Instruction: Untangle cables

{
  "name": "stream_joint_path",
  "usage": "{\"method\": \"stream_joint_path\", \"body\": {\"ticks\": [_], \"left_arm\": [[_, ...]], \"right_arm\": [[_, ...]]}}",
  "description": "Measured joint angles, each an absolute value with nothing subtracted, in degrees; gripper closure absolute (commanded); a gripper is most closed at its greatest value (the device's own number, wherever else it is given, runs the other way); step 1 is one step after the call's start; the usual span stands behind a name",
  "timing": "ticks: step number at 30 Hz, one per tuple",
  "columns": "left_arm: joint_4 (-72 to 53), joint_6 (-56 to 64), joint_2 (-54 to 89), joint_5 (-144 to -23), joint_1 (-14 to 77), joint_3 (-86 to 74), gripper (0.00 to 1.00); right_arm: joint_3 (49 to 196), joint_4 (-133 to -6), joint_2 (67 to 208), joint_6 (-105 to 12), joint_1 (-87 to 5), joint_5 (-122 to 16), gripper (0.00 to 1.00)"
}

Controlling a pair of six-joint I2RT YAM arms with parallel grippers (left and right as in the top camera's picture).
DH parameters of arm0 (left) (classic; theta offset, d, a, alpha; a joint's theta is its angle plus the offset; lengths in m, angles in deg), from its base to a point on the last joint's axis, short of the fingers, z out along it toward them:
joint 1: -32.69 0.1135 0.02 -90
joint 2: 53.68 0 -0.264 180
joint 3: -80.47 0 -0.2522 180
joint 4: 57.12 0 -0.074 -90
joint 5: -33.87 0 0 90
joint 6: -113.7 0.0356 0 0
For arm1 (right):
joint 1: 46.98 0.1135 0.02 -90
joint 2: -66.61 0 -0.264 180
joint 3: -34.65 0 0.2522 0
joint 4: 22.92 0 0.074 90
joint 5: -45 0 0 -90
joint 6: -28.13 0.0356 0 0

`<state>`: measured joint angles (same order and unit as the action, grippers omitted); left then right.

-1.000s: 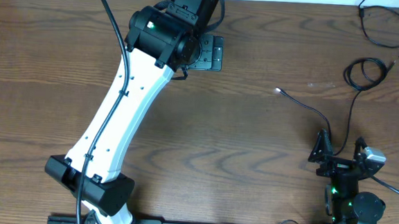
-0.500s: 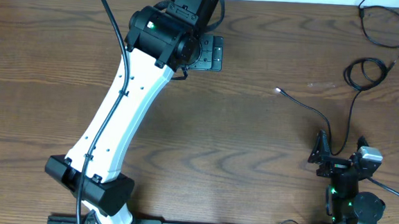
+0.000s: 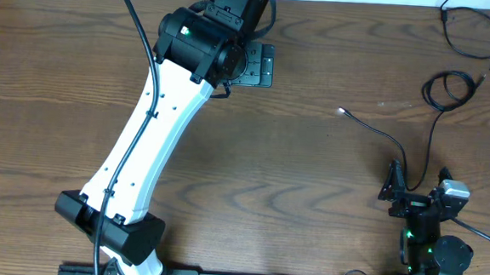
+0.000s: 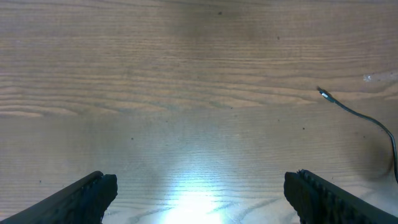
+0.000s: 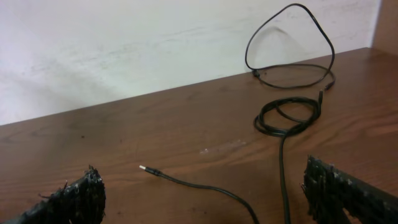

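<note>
We think the cables [image 5: 283, 132] lie spread out on the tabletop [image 5: 155, 124] because the knots look mostly undone. They rest just ahead of our right claw [image 5: 204, 177], with one plug end [image 5: 144, 168] nearest to it. That claw is wide open and holds nothing. Our left claw [image 4: 200, 182] is wide open and empty too, and the plug end is far ahead of it.

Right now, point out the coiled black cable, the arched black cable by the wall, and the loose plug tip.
coiled black cable [image 5: 283, 132]: right wrist view, bottom of the coil.
arched black cable [image 5: 297, 5]: right wrist view, top of the arch.
plug tip [image 5: 144, 168]: right wrist view, its silver end.
</note>
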<state>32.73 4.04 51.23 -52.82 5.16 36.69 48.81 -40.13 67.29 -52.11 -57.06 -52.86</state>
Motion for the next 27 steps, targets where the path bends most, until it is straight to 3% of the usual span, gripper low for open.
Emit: {"method": "stream_joint_path", "body": {"ticks": [27], "left_arm": [[29.2,4.3,51.2,-48.0,6.0,36.7,0.06]], "right_arm": [[48.8,-40.1,67.3,-52.1,-57.1,-52.9,0.01]]}}
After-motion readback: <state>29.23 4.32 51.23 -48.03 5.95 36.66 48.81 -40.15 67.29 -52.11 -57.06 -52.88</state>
